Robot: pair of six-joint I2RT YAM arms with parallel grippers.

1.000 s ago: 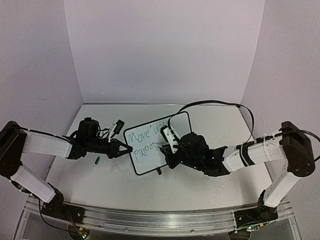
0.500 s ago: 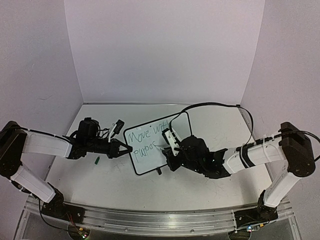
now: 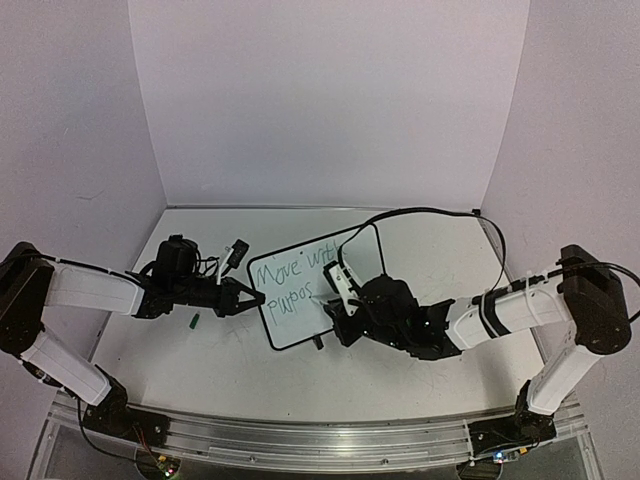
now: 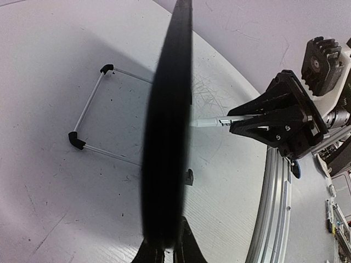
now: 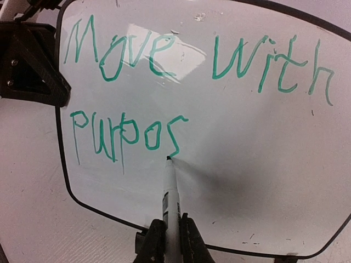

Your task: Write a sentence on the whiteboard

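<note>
the whiteboard (image 3: 300, 296) stood tilted near the middle of the table (image 3: 430, 250), between the two arms, its written face turned toward the right arm; the left gripper (image 3: 257, 298) was clamped on the board's left edge, its fingers (image 4: 184, 253) pressed to either side of the thin black frame, which the left wrist view showed edge-on as a dark band; behind the board in that view, a thin wire stand reached back across the table and ended in two small black feet (image 4: 77, 141); the right gripper (image 5: 167, 236) was closed around a marker (image 5: 169, 189), the barrel gripped between both fingers and pointing at the board; the marker's tip touched the white surface just below the last letter of the second line; green handwriting (image 5: 129, 129) on the board read "move with" on the upper line and "purpos" on the lower; a small green cap (image 3: 194, 321) lay on the table just beside the left arm's wrist, apart from the board; a black cable (image 3: 430, 211) arched over the right arm.
</note>
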